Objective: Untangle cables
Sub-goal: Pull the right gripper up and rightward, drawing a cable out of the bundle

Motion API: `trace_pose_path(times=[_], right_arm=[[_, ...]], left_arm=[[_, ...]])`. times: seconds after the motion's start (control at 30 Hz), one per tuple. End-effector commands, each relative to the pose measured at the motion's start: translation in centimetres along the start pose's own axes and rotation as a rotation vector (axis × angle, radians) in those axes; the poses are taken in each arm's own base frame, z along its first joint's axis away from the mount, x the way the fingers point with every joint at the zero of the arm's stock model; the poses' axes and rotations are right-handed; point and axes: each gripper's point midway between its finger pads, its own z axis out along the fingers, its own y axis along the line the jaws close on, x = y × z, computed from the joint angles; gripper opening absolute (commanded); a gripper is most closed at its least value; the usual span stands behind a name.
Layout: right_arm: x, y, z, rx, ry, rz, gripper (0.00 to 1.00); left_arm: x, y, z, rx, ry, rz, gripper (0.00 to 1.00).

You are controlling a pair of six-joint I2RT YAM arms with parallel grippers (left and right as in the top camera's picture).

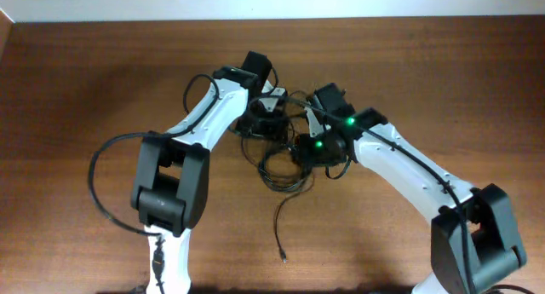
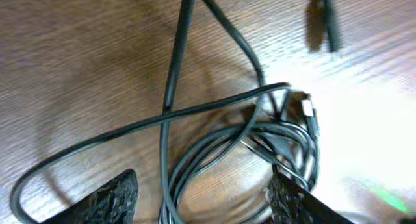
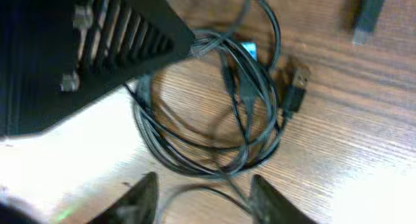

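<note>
The cables (image 1: pixel 279 162) are thin black cords in a tangle of loops at the table's centre, between both arms. One loose end (image 1: pixel 282 256) trails toward the front. My left gripper (image 1: pixel 262 122) is over the tangle's back left. In the left wrist view its fingers (image 2: pixel 201 198) are open, with several strands of the cables (image 2: pixel 279 143) running between them. My right gripper (image 1: pixel 312 149) is at the tangle's right side. In the right wrist view its fingers (image 3: pixel 205 198) are open just below the coiled cables (image 3: pixel 214 113), one strand passing between them. A USB plug (image 3: pixel 296 87) lies by the coil.
The brown wooden table (image 1: pixel 85 72) extends all round. The left arm's black wrist body (image 3: pixel 97 49) fills the upper left of the right wrist view. Loose plug ends lie apart from the tangle (image 2: pixel 328 23) (image 3: pixel 367 13). A thick arm cable (image 1: pixel 98 183) loops at left.
</note>
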Motion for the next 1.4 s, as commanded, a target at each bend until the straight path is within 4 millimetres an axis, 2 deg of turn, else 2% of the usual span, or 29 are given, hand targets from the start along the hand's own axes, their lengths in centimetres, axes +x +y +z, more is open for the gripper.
trace_pose_path(times=[0.0,0.07,0.13,0.23,0.27,0.3,0.37,0.47,0.6,0.63,0.7,0.77,0.9,1.07,1.37], right_arm=[[-1.0,-0.6,-0.8,0.006,-0.029,-0.014,0.60],[-1.7,-1.5,-0.4,0.042,-0.056,-0.012,0.62],[-2.9,-1.5,0.2,0.030,-0.093,-0.019,0.62],[-4.7,-1.6,2.4,0.016,-0.136,-0.049,0.55],[-4.9,-1.7,3.1,0.016,-0.136,-0.066,0.53],[-5.0,-2.0,3.9,0.020,-0.130,-0.089,0.46],[-4.9,-2.5,5.3,0.028,-0.113,-0.117,0.44],[-5.4,-3.8,6.6,0.080,-0.126,-0.128,0.44],[-6.8,-4.4,6.4,0.126,-0.186,-0.142,0.44],[-6.9,-4.6,6.3,0.146,-0.189,-0.159,0.42],[-6.6,-4.8,6.4,0.150,-0.181,-0.156,0.36],[-6.0,-5.0,6.6,0.152,-0.157,-0.153,0.33],[-5.2,-5.5,7.4,0.157,-0.138,-0.148,0.33],[-5.5,-5.4,7.5,0.154,-0.151,-0.148,0.25],[-5.6,-5.3,7.5,0.152,-0.154,-0.151,0.24]], left_arm=[[-1.2,-0.4,-3.9,0.022,-0.090,0.024,0.68],[-1.1,0.4,-4.1,0.009,-0.091,0.007,0.68],[-1.2,1.2,-4.3,0.009,-0.094,-0.015,0.67],[-1.1,1.9,-4.6,0.008,-0.096,-0.034,0.61],[-1.1,2.1,-4.7,0.006,-0.097,-0.038,0.60],[-1.0,3.0,-4.8,-0.027,-0.094,-0.082,0.59],[-0.7,4.5,-4.9,-0.076,-0.094,-0.160,0.61],[-0.5,5.7,-4.6,-0.078,-0.099,-0.207,0.66],[-0.7,5.7,-4.3,-0.078,-0.108,-0.200,0.71],[-0.7,5.7,-4.2,-0.078,-0.107,-0.201,0.71],[-0.7,5.7,-4.2,-0.078,-0.107,-0.201,0.72],[-0.7,5.7,-4.2,-0.078,-0.108,-0.200,0.79],[-0.7,5.7,-4.2,-0.077,-0.108,-0.200,0.88],[-0.7,5.7,-4.2,-0.077,-0.108,-0.200,0.90],[-0.7,5.5,-4.2,-0.077,-0.107,-0.196,0.92]])
